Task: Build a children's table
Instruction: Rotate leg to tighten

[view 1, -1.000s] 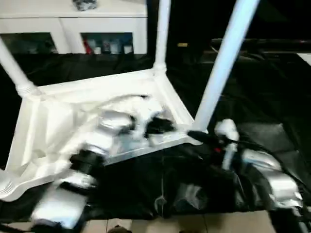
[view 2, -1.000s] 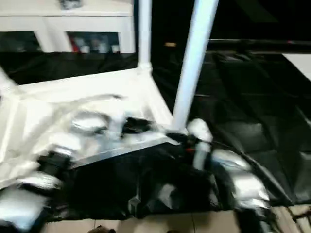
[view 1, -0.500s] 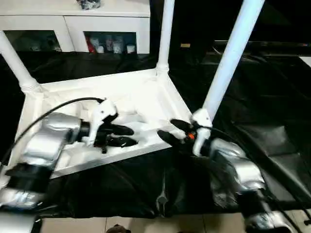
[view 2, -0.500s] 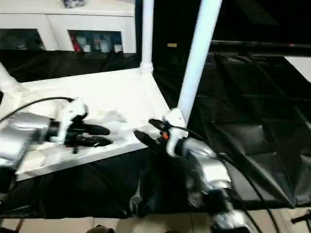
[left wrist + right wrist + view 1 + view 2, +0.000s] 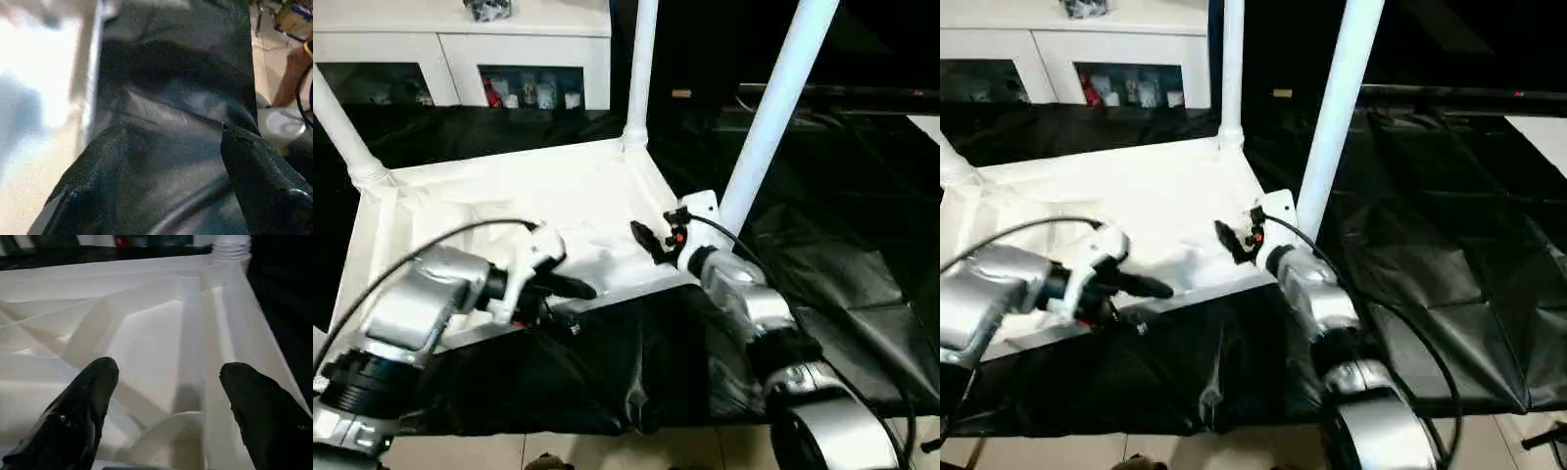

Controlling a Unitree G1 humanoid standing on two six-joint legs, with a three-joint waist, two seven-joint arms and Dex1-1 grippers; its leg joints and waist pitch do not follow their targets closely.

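The white children's table top (image 5: pixel 509 186) lies upside down on the black work table, ribbed underside up. Three white legs stand in its corner sockets: near right (image 5: pixel 773 108), far right (image 5: pixel 639 69) and far left (image 5: pixel 337 127). My left arm covers the near left corner. My left gripper (image 5: pixel 578 290) is open at the near rim, and in the left wrist view its fingers (image 5: pixel 254 171) spread over black cloth beside that rim. My right gripper (image 5: pixel 641 240) is open just left of the near right leg, its fingers (image 5: pixel 93 387) spread above the ribs (image 5: pixel 161 338), holding nothing.
A white cabinet (image 5: pixel 460 39) with glass doors and small items stands behind the table. Wrinkled black cloth (image 5: pixel 862 255) covers the work table to the right and front. Pale floor (image 5: pixel 607 455) shows past the front edge. A black cable (image 5: pixel 431 245) loops over my left forearm.
My right gripper has reached further in over the table top next to the near right leg. My left gripper has drawn back to the near rim, over the cloth.
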